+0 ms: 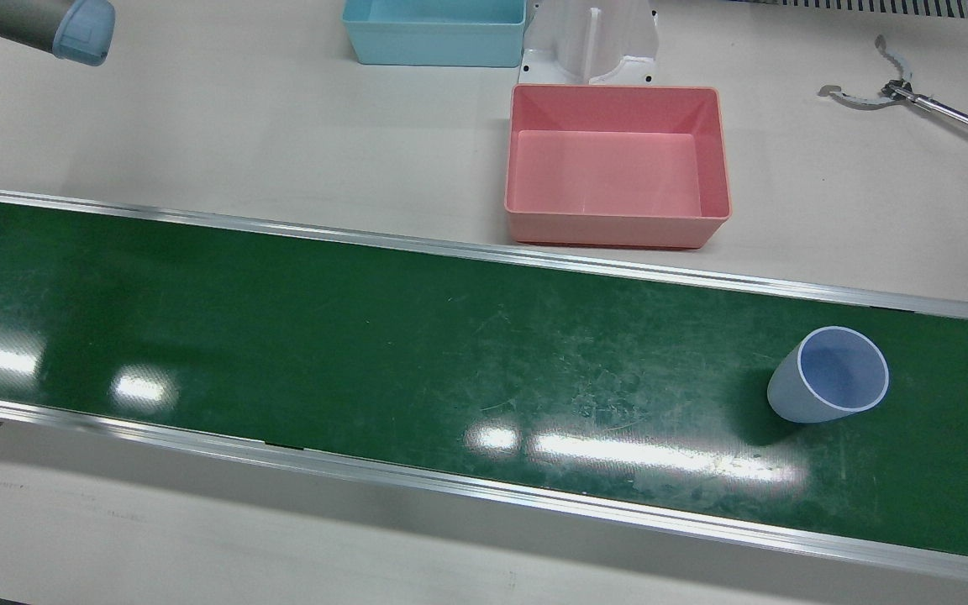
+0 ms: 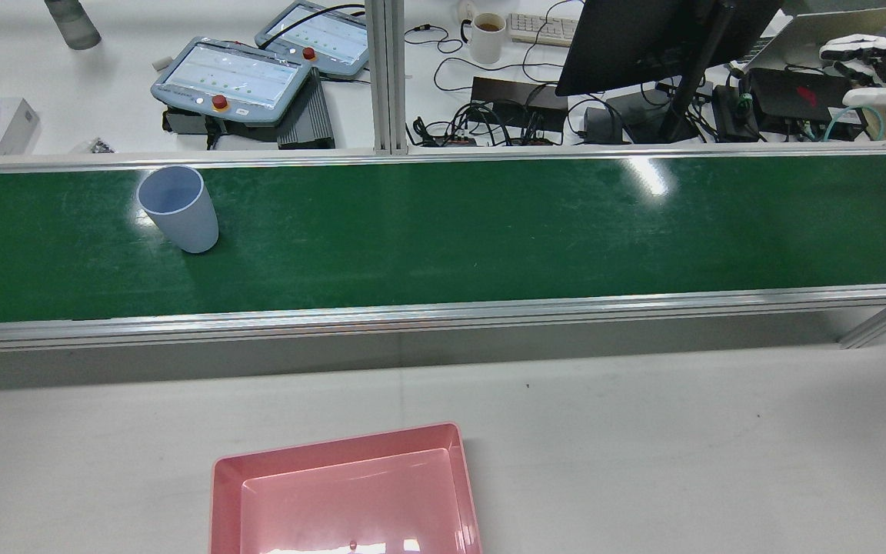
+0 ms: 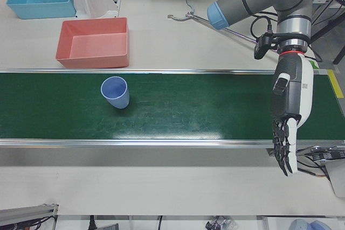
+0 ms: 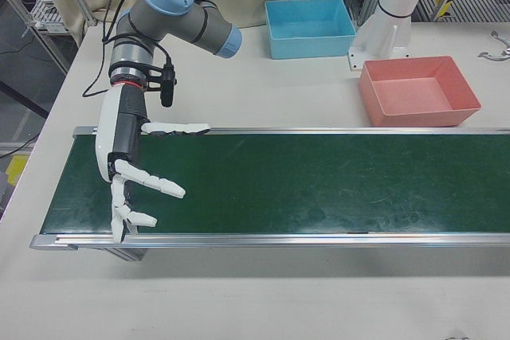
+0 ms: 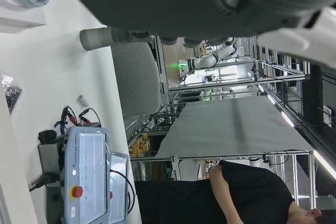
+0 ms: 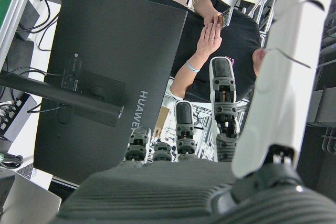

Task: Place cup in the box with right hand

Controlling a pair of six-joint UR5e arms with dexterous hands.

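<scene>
Pale blue cup (image 1: 828, 375) stood upright on green conveyor belt (image 1: 366, 336). Pink box (image 1: 616, 164) set empty on tabletop (image 1: 240, 126). Right hand (image 4: 127, 173) held released, fingers spread, grasping nothing; left hand (image 3: 288, 114) likewise released.

The cup (image 1: 830, 376) stands on the belt (image 1: 366, 336), the box (image 1: 616, 165) on the table (image 1: 240, 126) beside it.
</scene>
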